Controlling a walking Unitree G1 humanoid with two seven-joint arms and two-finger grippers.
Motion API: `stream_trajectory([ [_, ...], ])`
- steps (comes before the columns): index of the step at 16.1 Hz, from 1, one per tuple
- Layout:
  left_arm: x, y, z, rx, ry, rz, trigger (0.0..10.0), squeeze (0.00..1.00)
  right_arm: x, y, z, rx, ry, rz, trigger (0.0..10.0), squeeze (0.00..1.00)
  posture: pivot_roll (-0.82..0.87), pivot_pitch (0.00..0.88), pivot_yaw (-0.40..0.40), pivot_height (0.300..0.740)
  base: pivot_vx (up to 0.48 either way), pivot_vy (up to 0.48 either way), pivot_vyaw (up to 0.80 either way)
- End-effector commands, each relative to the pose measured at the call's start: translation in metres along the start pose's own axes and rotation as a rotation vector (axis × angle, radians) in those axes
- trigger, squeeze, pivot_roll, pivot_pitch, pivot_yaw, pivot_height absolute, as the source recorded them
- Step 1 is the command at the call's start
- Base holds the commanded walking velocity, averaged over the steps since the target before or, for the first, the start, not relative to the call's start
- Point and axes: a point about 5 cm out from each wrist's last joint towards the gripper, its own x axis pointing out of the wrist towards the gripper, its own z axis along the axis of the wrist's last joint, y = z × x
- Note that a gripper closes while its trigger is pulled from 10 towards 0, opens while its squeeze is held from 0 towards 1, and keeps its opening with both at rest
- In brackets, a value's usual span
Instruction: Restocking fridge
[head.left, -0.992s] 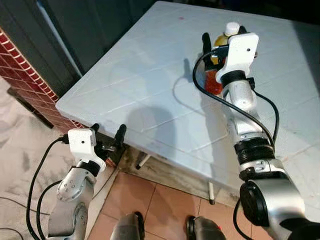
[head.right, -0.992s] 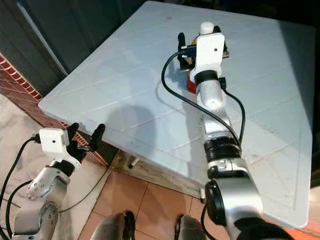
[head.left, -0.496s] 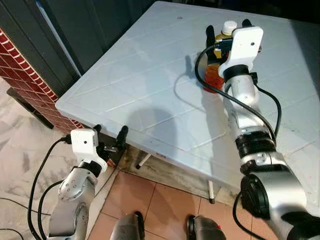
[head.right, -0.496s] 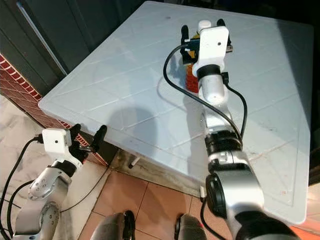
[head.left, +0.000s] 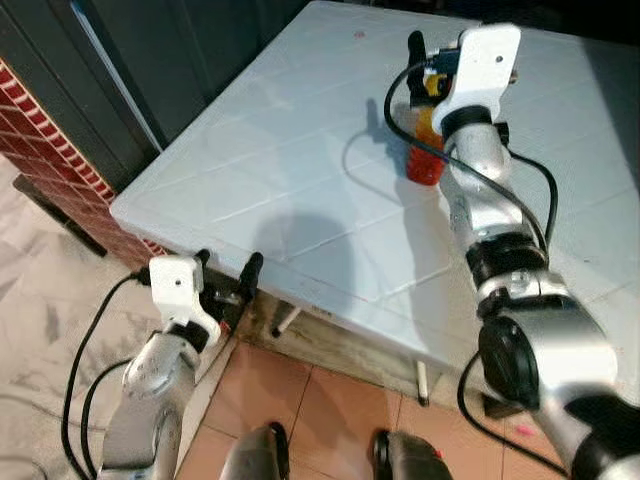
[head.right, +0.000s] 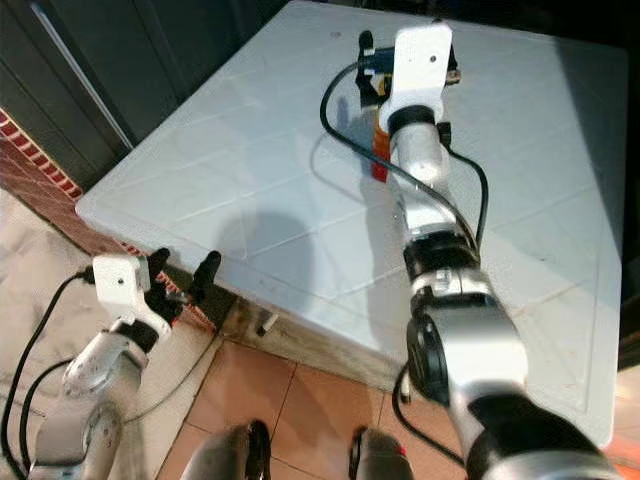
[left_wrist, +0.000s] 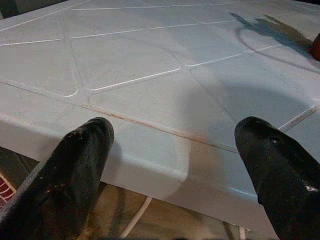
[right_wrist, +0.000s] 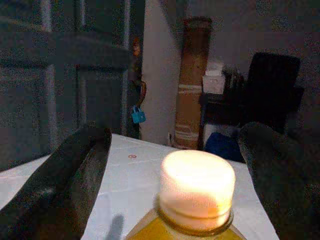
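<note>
Nearest, the left tool (head.left: 228, 278) hangs low at the near edge of the white tabletop (head.left: 300, 180), its two black fingers (left_wrist: 75, 170) spread wide on nothing. Farther across the tabletop, the right tool (right_wrist: 175, 165) is spread open, one finger on each side of an upright bottle (right_wrist: 192, 210) with a white cap, not touching it. The bottle stands on the tabletop's far part.

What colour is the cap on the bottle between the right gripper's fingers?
White, on the bottle of yellow-orange liquid; the cap shows best in the right wrist view.
</note>
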Motion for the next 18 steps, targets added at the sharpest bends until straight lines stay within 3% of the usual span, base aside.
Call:
stream_trajectory([
  [1, -0.0012, 0.0027, 0.0007, 0.014, 0.007, 0.016, 10.0, 0.0, 0.0045, -0.0002, 0.0037, 0.024, 0.008, -0.018, 10.0, 0.0, 0.09, 0.148, 0.098, 0.74, 0.0, 0.0, 0.0],
  [2, -0.0009, 0.0026, 0.0005, 0.013, 0.007, 0.016, 10.0, 0.0, 0.0051, -0.0018, 0.0029, 0.01, 0.017, -0.028, 8.4, 0.0, 0.09, 0.147, 0.098, 0.74, 0.0, 0.0, 0.0],
  [3, -0.0005, 0.0024, 0.0001, 0.013, 0.007, 0.015, 10.0, 0.0, 0.0055, -0.0026, 0.0026, 0.02, 0.019, -0.034, 2.5, 0.0, 0.08, 0.146, 0.098, 0.74, 0.0, 0.0, 0.0],
  [4, -0.0004, 0.0023, 0.0, 0.013, 0.008, 0.014, 10.0, 0.0, 0.0057, -0.0027, 0.0024, 0.021, 0.021, -0.035, 2.5, 0.0, 0.08, 0.146, 0.098, 0.74, 0.0, 0.0, 0.0],
  [5, 0.0002, 0.0018, -0.0005, 0.012, 0.01, 0.01, 10.0, 0.0, 0.0062, -0.0032, 0.0017, 0.02, 0.029, -0.037, 0.2, 0.0, 0.08, 0.144, 0.098, 0.74, 0.0, 0.0, 0.0],
  [6, 0.0003, 0.0017, -0.0007, 0.012, 0.011, 0.01, 10.0, 0.0, 0.0064, -0.0034, 0.0015, 0.016, 0.031, -0.039, 0.7, 0.0, 0.08, 0.144, 0.098, 0.74, 0.0, 0.0, 0.0],
  [9, 0.001, 0.0016, -0.0018, 0.014, 0.016, 0.011, 10.0, 0.0, 0.0081, -0.0043, 0.0008, 0.02, 0.038, -0.042, 0.0, 0.0, 0.08, 0.139, 0.092, 0.74, 0.0, 0.0, 0.0],
  [18, 0.003, 0.0006, -0.0034, 0.012, 0.015, 0.016, 10.0, 0.0, 0.0099, -0.0019, 0.0021, 0.017, 0.033, -0.023, 0.0, 0.0, 0.08, 0.127, 0.079, 0.74, 0.0, 0.0, 0.0],
])
